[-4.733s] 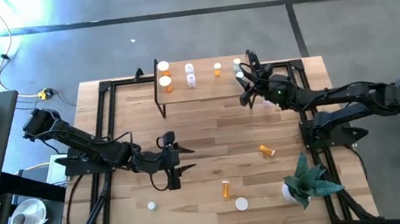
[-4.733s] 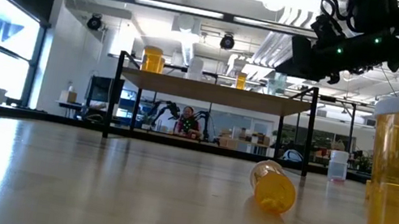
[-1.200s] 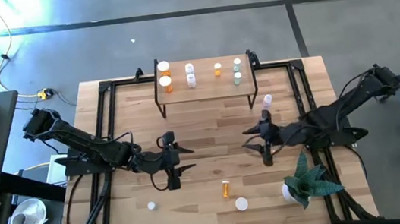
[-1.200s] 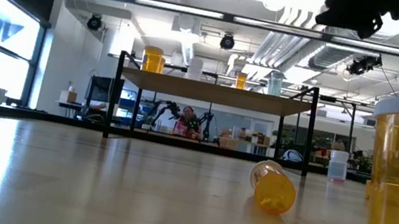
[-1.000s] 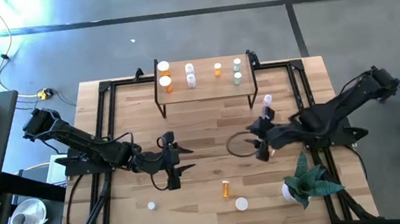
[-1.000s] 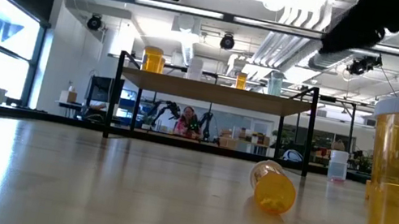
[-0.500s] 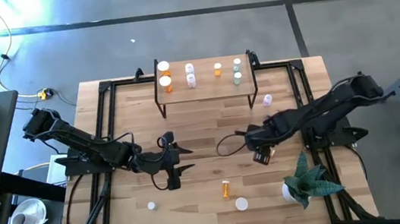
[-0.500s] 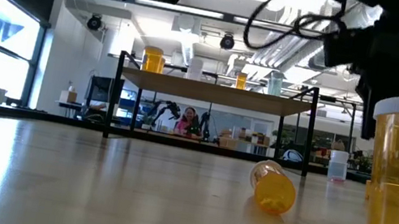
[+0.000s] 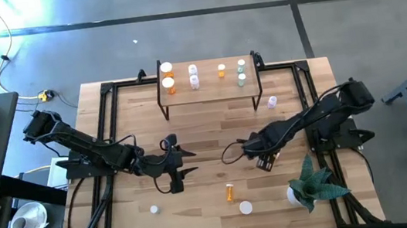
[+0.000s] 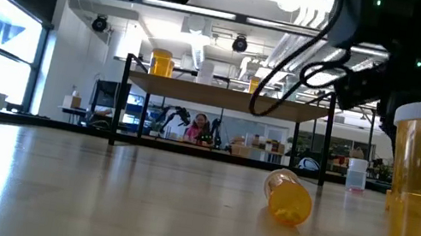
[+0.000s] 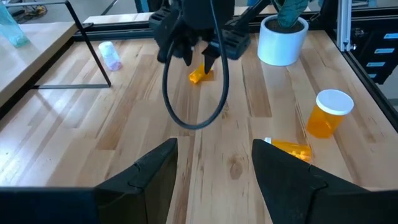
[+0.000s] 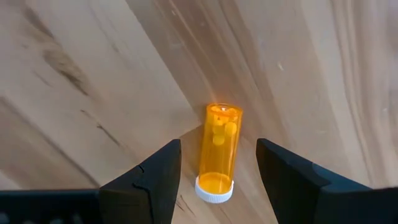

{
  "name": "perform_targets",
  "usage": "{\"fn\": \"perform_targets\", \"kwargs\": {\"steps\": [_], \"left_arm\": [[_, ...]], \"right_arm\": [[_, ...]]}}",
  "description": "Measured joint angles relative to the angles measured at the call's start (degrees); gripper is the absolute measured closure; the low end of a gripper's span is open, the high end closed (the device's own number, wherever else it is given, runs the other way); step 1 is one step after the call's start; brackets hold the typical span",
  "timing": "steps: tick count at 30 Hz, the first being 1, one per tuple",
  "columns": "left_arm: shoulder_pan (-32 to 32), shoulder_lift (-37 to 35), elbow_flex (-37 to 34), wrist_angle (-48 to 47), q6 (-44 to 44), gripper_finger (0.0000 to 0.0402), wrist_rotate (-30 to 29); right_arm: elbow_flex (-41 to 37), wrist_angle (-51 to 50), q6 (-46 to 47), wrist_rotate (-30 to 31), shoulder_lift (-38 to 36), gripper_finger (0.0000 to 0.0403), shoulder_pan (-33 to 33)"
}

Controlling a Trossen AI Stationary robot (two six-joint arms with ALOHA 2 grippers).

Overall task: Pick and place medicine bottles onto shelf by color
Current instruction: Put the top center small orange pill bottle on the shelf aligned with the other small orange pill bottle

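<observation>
Orange medicine bottle [image 12: 218,152] lying on table [image 12: 93,74] between right gripper's [image 12: 214,171] spread fingers [image 12: 155,174].

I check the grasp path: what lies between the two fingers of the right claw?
In the right wrist view, a lying orange bottle sits between the open right claw's fingers, untouched.

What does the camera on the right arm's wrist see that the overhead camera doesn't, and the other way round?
Only the right wrist view shows the pills inside the lying orange bottle, its white cap, and the open fingers on either side of it. Only the high view shows the shelf with its bottles, the waiting left gripper, the plant and other bottles on the table. Both show the right gripper above the wooden tabletop.
</observation>
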Motion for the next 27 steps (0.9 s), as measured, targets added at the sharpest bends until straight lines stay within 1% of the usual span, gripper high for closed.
{"fn": "perform_targets", "kwargs": {"steps": [5, 8, 11, 18, 21, 24, 27], "left_arm": [[0.00, 0.00, 0.00, -0.01, 0.13, 0.0206, 0.00], [0.00, 0.00, 0.00, 0.00, 0.13, 0.0206, 0.00], [0.02, 0.00, 0.00, 0.00, 0.08, 0.0206, 0.00], [0.00, 0.00, 0.00, 0.00, -0.02, 0.0206, 0.00], [0.00, 0.00, 0.00, 0.00, -0.52, 0.0206, 0.00], [0.01, 0.00, 0.00, 0.00, -1.38, 0.0206, 0.01], [0.00, 0.00, 0.00, 0.00, -1.37, 0.0206, 0.04]], "right_arm": [[-0.02, -0.16, 1.02, -0.19, 3.22, 0.0203, 0.02], [-0.04, -0.75, 1.38, -0.39, 4.64, 0.0210, 0.02], [-0.04, -1.12, 1.36, -0.46, 5.61, 0.0231, 0.02], [-0.04, -1.05, 1.36, -1.42, 5.84, 0.0299, 0.02], [-0.04, -0.70, 0.24, -1.98, 5.82, 0.0322, 0.02], [0.11, -0.65, -1.02, -2.04, 5.82, 0.0331, 0.30], [1.34, -0.40, -1.69, -2.24, 5.82, 0.0330, 0.90]]}}
